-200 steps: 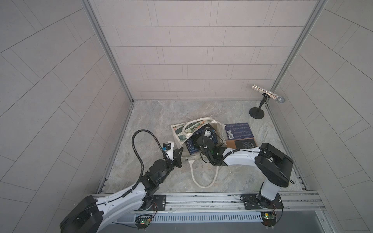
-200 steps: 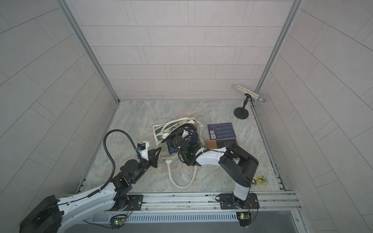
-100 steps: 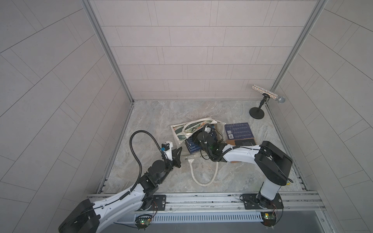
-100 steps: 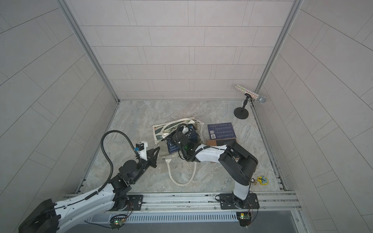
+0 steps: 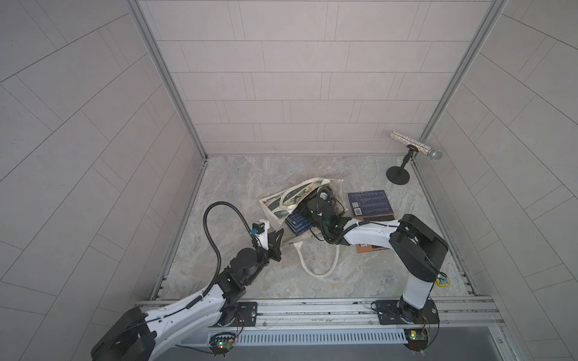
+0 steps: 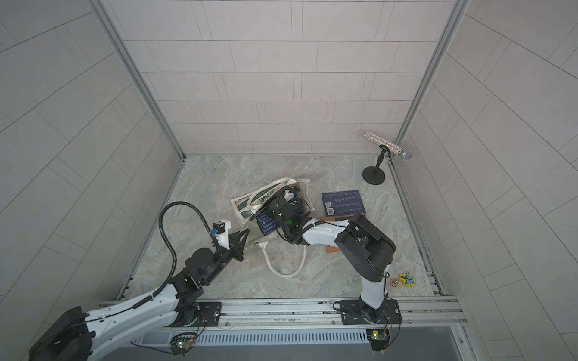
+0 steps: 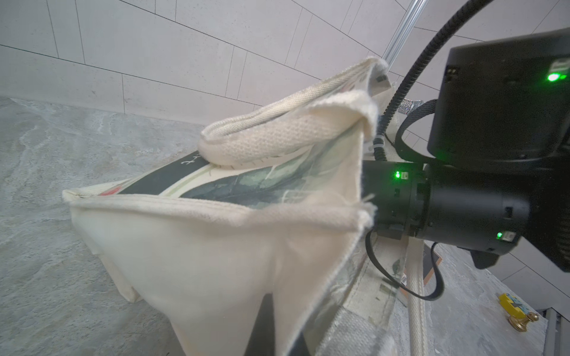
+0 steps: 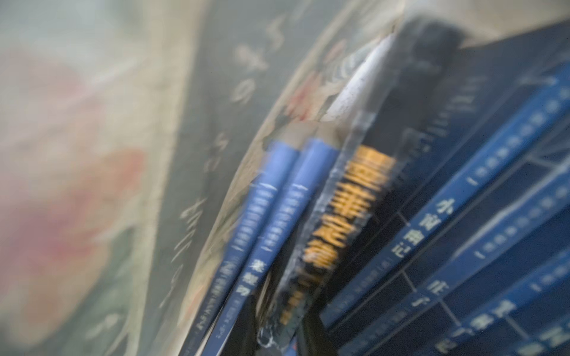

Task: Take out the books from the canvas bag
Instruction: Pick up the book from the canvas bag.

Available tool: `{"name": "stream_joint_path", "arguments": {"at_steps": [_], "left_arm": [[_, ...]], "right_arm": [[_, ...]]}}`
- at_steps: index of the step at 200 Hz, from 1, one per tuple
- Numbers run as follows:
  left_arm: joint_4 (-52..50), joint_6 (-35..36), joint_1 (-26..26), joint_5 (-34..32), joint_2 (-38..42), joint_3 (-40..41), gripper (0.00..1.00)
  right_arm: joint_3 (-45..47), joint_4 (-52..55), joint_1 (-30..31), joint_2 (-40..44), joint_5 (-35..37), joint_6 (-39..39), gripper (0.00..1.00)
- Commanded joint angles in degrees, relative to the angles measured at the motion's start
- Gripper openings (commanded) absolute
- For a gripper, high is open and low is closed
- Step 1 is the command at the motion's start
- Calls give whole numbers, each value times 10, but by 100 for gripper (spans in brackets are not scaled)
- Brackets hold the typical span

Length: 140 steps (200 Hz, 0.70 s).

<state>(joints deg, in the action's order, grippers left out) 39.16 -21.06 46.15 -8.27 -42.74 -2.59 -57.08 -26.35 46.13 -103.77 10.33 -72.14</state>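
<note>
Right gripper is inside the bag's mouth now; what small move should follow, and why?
Probably close right gripper on one of the books and draw it out: left gripper pinches the canvas bag open, and book spines crowd the right wrist view.

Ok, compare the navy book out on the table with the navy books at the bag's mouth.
The navy book out on the table lies clear of the canvas bag, cover fully shown; the navy books at the mouth sit partly under canvas and the right arm. All are thin, dark navy.
</note>
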Motion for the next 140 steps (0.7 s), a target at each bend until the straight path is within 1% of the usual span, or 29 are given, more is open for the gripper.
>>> {"name": "stream_joint_path", "arguments": {"at_steps": [1,14,37,54,67,98,106,128,132,140], "left_arm": [[32,12,9,30,9,0,0],[31,13,9,28,10,1,0],[31,12,9,27,9,2,0],[38,12,9,19,17,7,0],[23,12,9,15,28,5,0],[16,11,9,11,42,8,0],[17,11,9,9,41,6,0],[23,11,9,15,31,5,0],[24,11,9,15,29,5,0],[27,10,9,15,26,4,0]], "right_arm": [[5,-5,-12,-12,17,12,9],[14,-9,-12,-5,17,11,4],[39,-17,-7,27,19,8,0],[59,20,3,81,47,15,0],[77,32,13,126,68,38,0],[119,72,13,196,53,42,0],[128,82,17,213,45,54,0],[155,101,31,245,64,69,0],[163,89,31,245,62,70,3],[176,65,30,242,56,72,16]]}}
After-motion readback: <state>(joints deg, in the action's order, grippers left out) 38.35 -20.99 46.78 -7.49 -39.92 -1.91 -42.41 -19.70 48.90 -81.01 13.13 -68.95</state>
